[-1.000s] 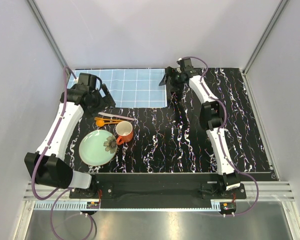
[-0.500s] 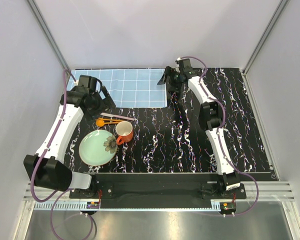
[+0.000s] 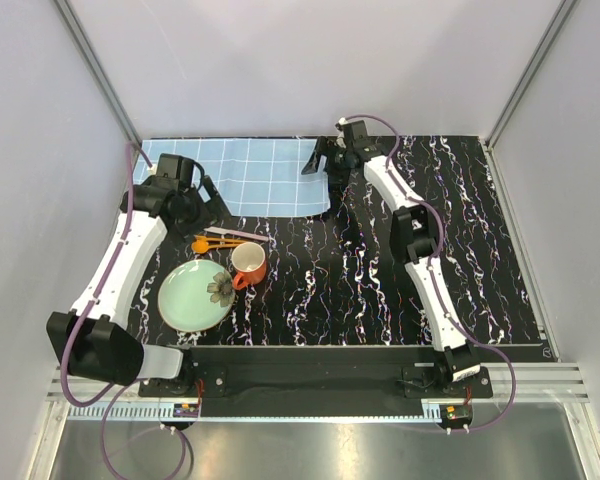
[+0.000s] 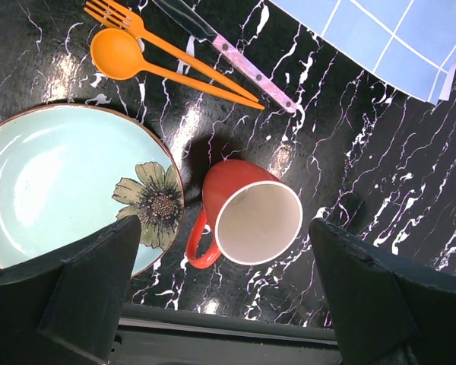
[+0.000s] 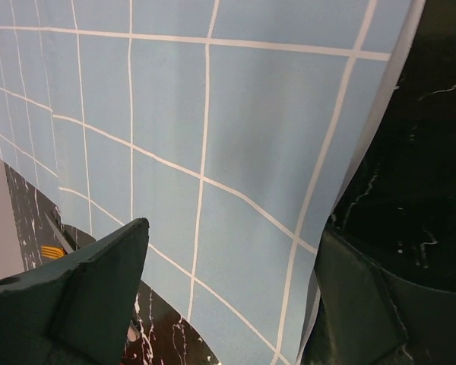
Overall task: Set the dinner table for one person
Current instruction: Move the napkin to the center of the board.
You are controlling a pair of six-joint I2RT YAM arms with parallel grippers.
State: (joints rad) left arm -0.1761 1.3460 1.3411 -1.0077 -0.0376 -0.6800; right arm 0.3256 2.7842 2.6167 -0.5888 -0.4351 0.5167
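Observation:
The dinner table [image 3: 470, 250] is glossy black with white veins. A light blue gridded placemat [image 3: 260, 175] lies at its back left. My right gripper [image 3: 318, 160] hangs open over the mat's right edge [image 5: 213, 137], one finger [image 5: 357, 304] beside that edge, which curls up a little. My left gripper [image 4: 223, 226] is open above the cutlery, behind an orange mug [image 4: 251, 217] that stands next to a pale green flowered plate [image 4: 61, 190]. An orange spoon [image 4: 118, 55], an orange fork [image 4: 106, 11] and a knife [image 4: 235, 57] lie between the plate and the mat.
Plate [image 3: 193, 295], mug [image 3: 248, 265] and cutlery [image 3: 225, 240] cluster at the table's left front. Grey walls close in the back and both sides. The arms' bases and a black rail [image 3: 320, 375] run along the near edge.
My right gripper has moved a little further left over the placemat's right edge. The left arm has barely shifted. Both grippers stay open.

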